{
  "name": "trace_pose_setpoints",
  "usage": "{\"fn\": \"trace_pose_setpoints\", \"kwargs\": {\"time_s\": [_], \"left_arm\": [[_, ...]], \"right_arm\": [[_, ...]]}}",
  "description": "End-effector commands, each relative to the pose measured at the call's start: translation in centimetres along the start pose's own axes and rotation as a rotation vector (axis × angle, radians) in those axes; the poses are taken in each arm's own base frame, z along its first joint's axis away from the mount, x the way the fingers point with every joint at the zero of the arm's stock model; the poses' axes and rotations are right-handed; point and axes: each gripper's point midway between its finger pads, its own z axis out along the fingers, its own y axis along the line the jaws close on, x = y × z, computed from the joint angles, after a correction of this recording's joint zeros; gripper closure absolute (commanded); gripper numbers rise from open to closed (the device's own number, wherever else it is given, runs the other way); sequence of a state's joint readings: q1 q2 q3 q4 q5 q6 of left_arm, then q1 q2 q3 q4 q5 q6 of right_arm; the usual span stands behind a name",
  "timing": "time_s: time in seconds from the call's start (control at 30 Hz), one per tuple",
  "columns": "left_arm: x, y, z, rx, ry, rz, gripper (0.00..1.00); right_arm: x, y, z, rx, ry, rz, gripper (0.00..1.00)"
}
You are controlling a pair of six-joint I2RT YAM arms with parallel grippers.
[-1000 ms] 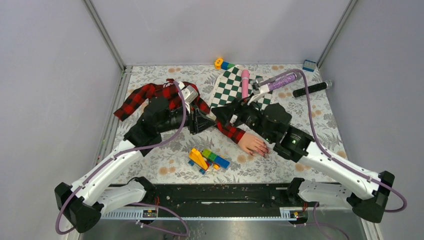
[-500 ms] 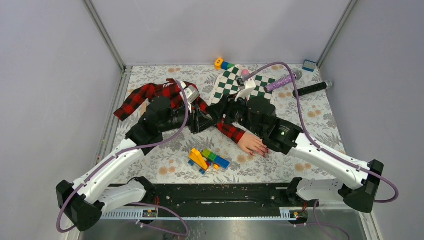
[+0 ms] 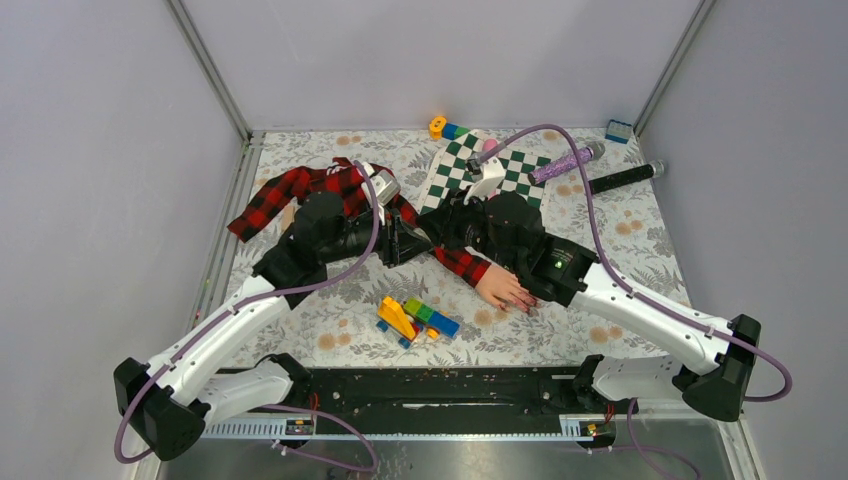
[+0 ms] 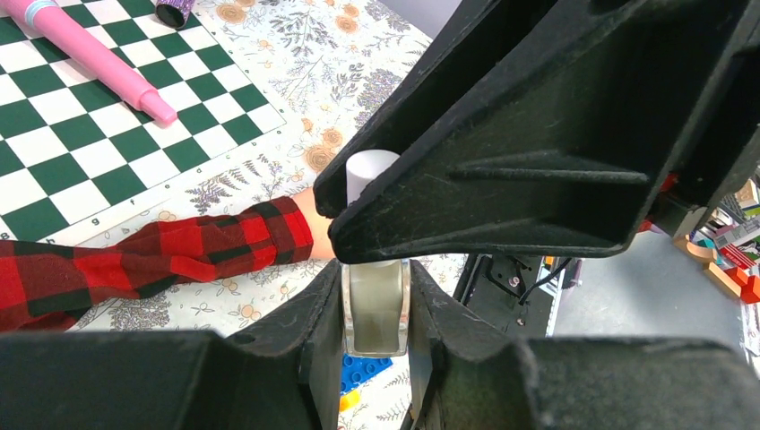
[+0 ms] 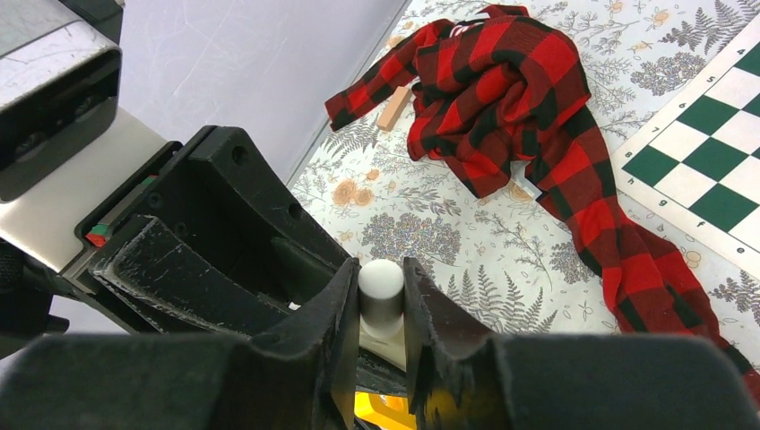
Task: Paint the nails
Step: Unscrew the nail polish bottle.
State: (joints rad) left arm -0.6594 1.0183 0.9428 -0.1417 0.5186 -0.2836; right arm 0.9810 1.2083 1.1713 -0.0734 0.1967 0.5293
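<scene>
Left gripper (image 4: 376,285) clenched on small pale bottle (image 4: 376,313) over mid-table. Right gripper (image 5: 381,300) faces it from opposite side, fingers pressed against both sides of bottle's white cap (image 5: 381,279). Just beside, partly under right arm, pale mannequin hand (image 3: 500,288) lies flat on floral table (image 3: 620,240). Dark-red nails (image 3: 522,300) at its near end, plaid sleeve (image 3: 458,262) trailing back. Toy bricks (image 3: 415,318) near hand; checkered mat (image 3: 505,172) behind grippers.
</scene>
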Motion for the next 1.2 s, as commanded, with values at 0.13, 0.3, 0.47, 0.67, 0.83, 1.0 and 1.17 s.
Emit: {"fn": "trace_pose_setpoints", "kwargs": {"time_s": [0.13,0.3,0.47,0.67,0.83,1.0,1.17], "left_arm": [[-3.8,-2.4,-0.7,0.129,-0.108,0.024,1.00],[-4.1,-3.9,-1.0,0.241,-0.116,0.034,1.00],[-4.5,-6.5,-2.1,0.400,-0.134,0.064,1.00],[-4.9,-9.3,-3.6,0.562,-0.160,0.097,1.00],[-4.9,-10.9,-4.6,0.667,-0.164,0.096,1.00],[-4.9,-11.2,-4.9,0.697,-0.159,0.098,1.00],[-4.8,-11.7,-5.3,0.726,-0.155,0.107,1.00]], "right_arm": [[-3.0,1.8,-1.8,-0.072,-0.099,-0.034,1.00],[-3.0,2.8,-2.9,-0.146,-0.081,-0.099,1.00],[-2.6,4.0,-4.1,-0.248,-0.035,-0.126,1.00],[-2.4,6.3,-6.4,-0.474,-0.014,-0.123,1.00],[-1.9,7.9,-8.1,-0.634,0.010,-0.123,1.00],[-1.3,9.4,-9.3,-0.760,0.039,-0.149,1.00],[-0.7,10.3,-10.0,-0.845,0.071,-0.160,1.00]]}}
